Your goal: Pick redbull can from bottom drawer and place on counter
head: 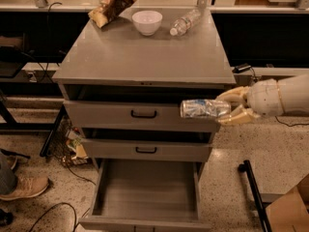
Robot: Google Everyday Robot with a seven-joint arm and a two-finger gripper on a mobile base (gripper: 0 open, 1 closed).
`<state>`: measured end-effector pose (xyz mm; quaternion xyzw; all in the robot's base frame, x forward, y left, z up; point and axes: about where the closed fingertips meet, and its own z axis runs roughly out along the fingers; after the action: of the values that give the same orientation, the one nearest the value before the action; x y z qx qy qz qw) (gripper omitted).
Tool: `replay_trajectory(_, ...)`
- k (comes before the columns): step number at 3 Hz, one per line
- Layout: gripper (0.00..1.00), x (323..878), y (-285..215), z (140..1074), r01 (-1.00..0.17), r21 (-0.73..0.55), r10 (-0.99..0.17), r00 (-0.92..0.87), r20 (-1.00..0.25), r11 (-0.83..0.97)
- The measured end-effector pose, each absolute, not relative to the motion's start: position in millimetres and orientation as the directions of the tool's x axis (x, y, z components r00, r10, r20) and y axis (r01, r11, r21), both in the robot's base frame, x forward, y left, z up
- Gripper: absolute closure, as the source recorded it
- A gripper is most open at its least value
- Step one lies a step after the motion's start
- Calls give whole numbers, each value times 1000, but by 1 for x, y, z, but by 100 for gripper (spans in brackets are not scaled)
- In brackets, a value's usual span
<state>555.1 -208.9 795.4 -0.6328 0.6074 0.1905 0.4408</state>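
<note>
My gripper [230, 107] reaches in from the right and is shut on the redbull can [203, 108], a slim silver can with bluish patches. It holds the can lying sideways in the air in front of the top drawer's right end, just below the counter [145, 57] edge. The bottom drawer [147, 190] is pulled open below, and its grey inside holds nothing.
On the back of the counter lie a crumpled snack bag [113, 4], a white bowl [147, 21] and a clear plastic water bottle [186, 21]. A person's shoe [24, 187] and cables lie on the floor at left. A cardboard box [289, 209] stands at lower right.
</note>
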Motion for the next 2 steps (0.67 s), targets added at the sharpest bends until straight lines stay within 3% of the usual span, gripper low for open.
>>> replay_trajectory(2,100,562,-203,804,-943,-301,-557,177,-811,139)
